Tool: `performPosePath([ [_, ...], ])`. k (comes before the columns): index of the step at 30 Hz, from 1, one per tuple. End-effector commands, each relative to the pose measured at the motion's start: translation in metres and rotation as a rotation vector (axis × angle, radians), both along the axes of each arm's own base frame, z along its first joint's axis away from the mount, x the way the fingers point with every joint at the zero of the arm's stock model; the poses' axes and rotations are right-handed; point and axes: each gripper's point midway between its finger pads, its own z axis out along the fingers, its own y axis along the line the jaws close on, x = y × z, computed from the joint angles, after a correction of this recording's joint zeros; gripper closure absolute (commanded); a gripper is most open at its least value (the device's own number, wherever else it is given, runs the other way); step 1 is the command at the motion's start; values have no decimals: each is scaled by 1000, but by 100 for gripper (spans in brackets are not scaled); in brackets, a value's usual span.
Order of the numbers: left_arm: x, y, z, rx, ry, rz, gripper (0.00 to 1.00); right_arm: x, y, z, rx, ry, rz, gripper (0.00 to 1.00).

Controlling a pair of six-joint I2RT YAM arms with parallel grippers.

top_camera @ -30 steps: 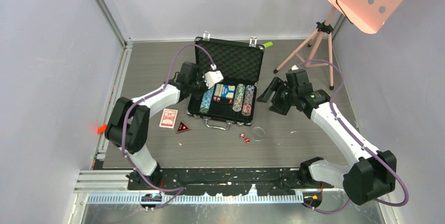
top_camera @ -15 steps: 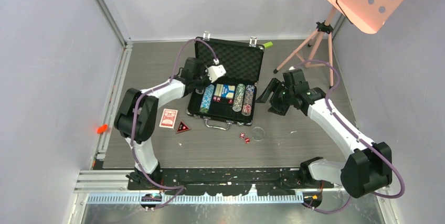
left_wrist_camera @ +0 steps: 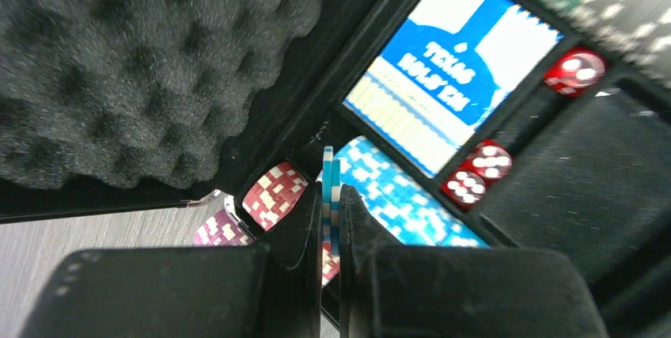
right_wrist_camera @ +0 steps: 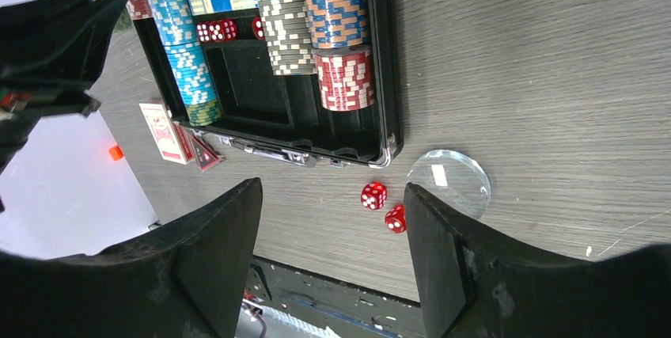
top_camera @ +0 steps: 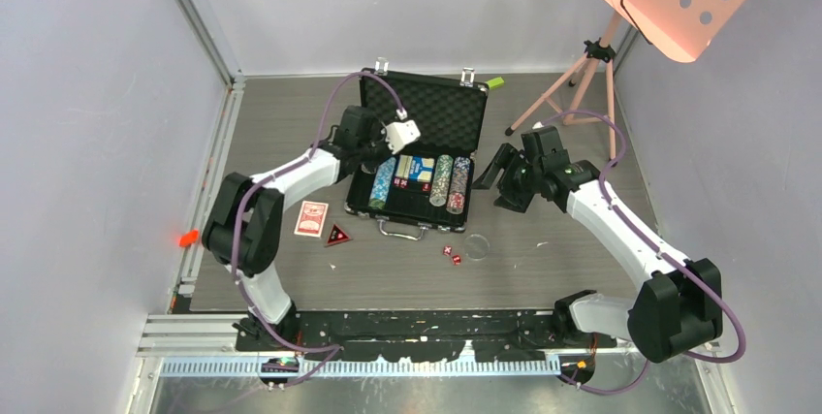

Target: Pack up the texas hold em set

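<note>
Chips [left_wrist_camera: 328, 165] stay pinched in left gripper [left_wrist_camera: 330, 203], nudged farther over the briefcase [top_camera: 441, 113]; right gripper [right_wrist_camera: 331, 191] stays parted.

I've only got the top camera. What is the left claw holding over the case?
Observer: The left claw is shut on light blue chips, held edge-on.
Operator: Any dice packed already?
Observer: Three red dice sit in the case, beside the blue card box.
Operator: And the right claw?
Observer: The right claw is open, holding nothing.
</note>
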Motion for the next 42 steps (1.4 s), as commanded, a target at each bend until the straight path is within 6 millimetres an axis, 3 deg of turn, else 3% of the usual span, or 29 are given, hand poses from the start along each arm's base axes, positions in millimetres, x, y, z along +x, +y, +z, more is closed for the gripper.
performPosePath([
  [1,-25,-13,45,-67,-42,-38,100,8,6,25,47,-74,1,28],
  [4,-41,-11,47,-66,-13,-39,100,4,4,26,47,-81,-1,28],
  [9,-68,-1,32,-40,83,-11,100,-1,2,26,48,-83,0,28],
  [16,-77,4,15,-9,156,0,100,-5,2,28,55,-87,-3,28],
  [28,-53,4,-9,54,149,34,100,-4,1,29,50,-89,-8,28],
  [42,-22,11,-13,86,109,65,100,2,2,27,39,-81,-4,28],
])
